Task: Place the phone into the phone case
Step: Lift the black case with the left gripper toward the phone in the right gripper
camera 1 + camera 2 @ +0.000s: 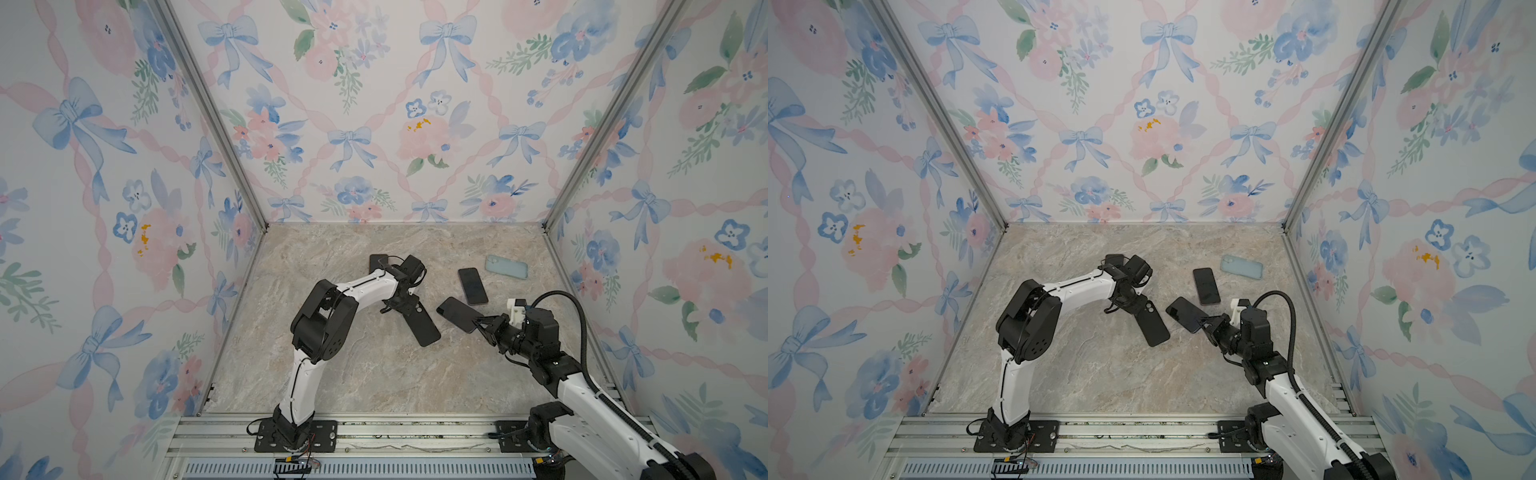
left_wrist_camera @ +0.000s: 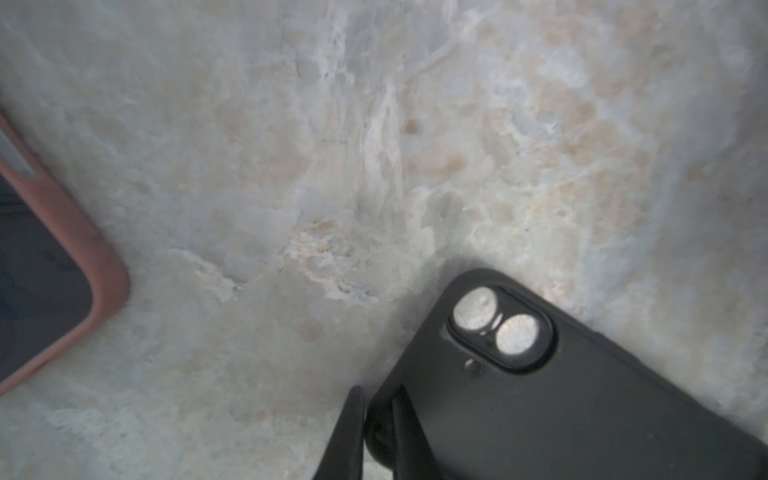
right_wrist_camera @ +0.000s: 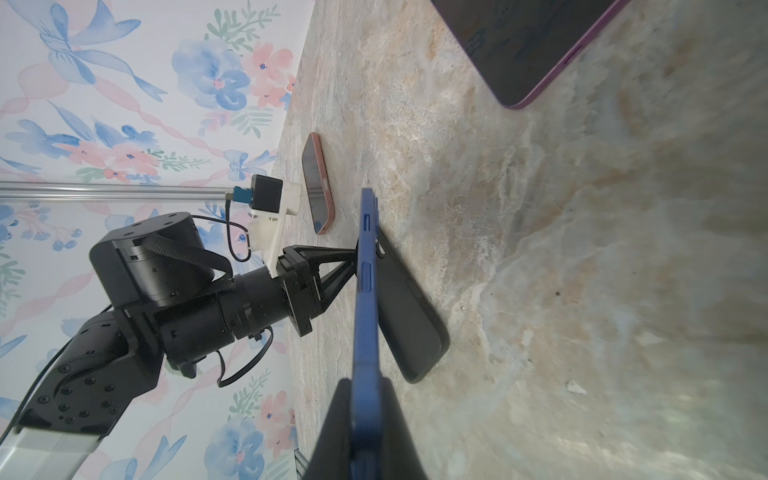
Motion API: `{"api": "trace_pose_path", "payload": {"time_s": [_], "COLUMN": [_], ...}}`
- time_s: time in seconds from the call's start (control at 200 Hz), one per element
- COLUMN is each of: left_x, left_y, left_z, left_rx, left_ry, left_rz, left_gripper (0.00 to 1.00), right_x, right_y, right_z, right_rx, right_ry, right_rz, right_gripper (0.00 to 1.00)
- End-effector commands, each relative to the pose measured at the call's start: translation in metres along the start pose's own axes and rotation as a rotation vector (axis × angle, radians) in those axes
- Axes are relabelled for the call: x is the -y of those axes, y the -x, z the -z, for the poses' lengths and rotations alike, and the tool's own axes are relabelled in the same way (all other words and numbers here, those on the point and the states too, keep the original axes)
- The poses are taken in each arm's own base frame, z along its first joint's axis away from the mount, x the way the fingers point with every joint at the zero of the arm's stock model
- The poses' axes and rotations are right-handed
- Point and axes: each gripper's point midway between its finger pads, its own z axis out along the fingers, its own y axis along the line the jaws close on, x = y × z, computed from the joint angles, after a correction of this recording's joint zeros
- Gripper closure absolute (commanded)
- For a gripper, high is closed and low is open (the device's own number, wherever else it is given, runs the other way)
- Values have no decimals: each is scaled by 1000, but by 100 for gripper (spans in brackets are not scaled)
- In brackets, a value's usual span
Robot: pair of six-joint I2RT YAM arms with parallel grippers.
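— Where's the phone (image 1: 457,313)?
— Pinched by its edge in the right gripper (image 1: 477,321), tilted above the table (image 1: 332,374), at three o'clock of the case (image 1: 424,328), just beside.
— And the left gripper (image 1: 404,306)?
— Fingers nipping the case's camera end.

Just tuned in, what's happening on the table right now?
The left gripper is pinching the camera-cutout end of the black phone case on the marble table. The right gripper is shut on a blue phone, holding it beside the case and apart from it, so the phone is not in yet. A purple-edged phone, a light blue case and a phone in a pink case lie on the table, in neither gripper.
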Motion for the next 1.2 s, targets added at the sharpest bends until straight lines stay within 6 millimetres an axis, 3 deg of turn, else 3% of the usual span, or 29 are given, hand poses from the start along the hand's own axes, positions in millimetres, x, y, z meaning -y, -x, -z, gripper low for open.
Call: {"api": "trace_pose_path", "payload": {"time_s": [0.0,0.315,0.58,0.95,1.195], "left_x": [-8,-4,1,9,7], "left_y": [-28,-47,-75,-77,-93], "left_z": [2,20,17,22,26], "left_rx": [-72,-70,-107,-83,-78], "left_ry": [33,-7,-41,-119,-134], "left_rz": [50,187,274,336,413], "left_gripper": [86,86,87,85,84], "right_x": [-26,-38,-44,-49,-57], "right_y": [1,-13,-27,-40,-45], "right_z": [-1,-11,-23,-27,-22], "right_rx": [-14,-81,-149,-239,-271], "right_ry": [54,46,44,22,43], "right_rz": [63,120,153,167,173], "right_gripper": [100,100,100,100,100]}}
